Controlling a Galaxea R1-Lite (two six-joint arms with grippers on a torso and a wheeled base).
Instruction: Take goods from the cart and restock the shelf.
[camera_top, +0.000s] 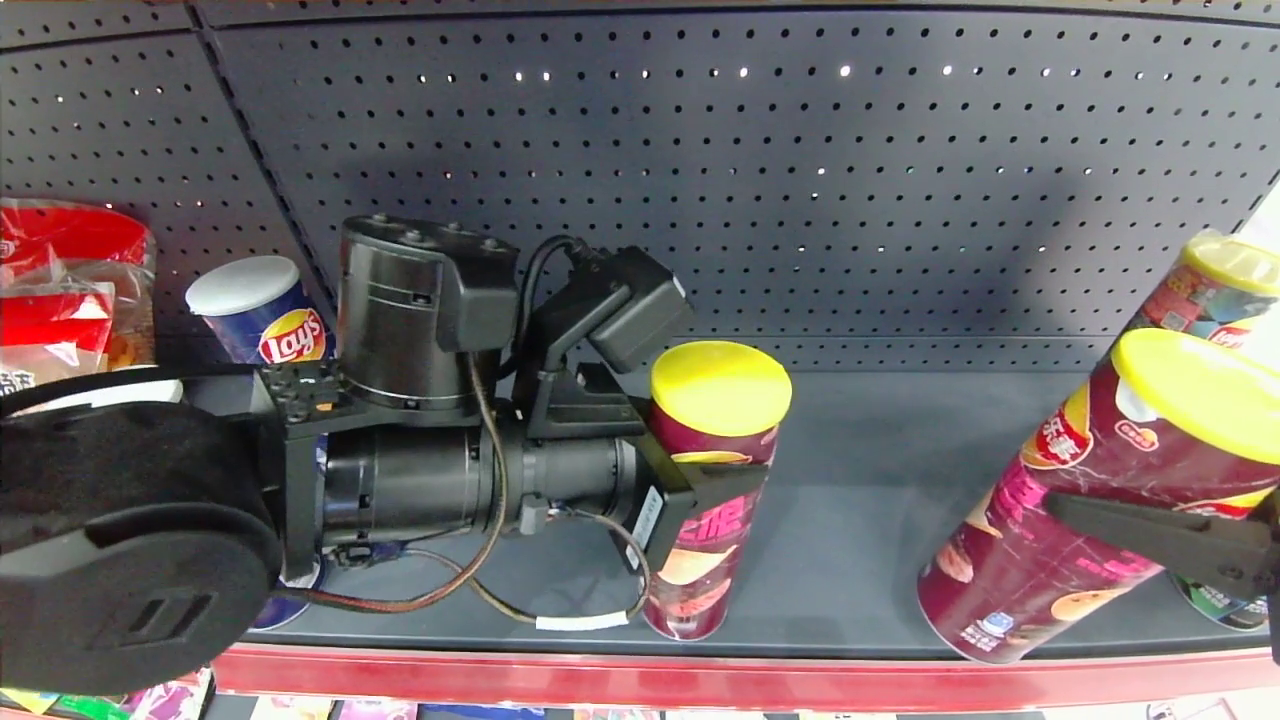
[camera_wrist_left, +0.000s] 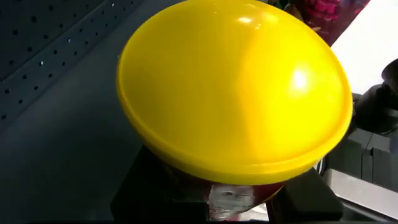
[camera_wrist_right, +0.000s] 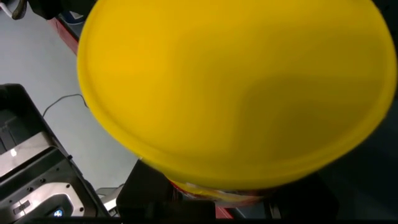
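Observation:
Two maroon chip cans with yellow lids are at the grey shelf (camera_top: 860, 520). My left gripper (camera_top: 715, 482) is shut on the left can (camera_top: 700, 560), which stands nearly upright with its base close to the red front edge (camera_top: 700, 682). Its lid (camera_wrist_left: 236, 87) is in the left wrist view, above two dark fingers (camera_wrist_left: 155, 194). My right gripper (camera_top: 1130, 505) is shut on the right can (camera_top: 1060, 470), which is tilted to the right with its base by the front edge. Its lid (camera_wrist_right: 236, 87) is in the right wrist view.
A blue can with a white lid (camera_top: 262, 312) stands at the back left, behind my left arm. Red snack bags (camera_top: 60, 290) lie at the far left. Another yellow-lidded can (camera_top: 1205, 285) is behind the right can. Bare shelf lies between the two held cans.

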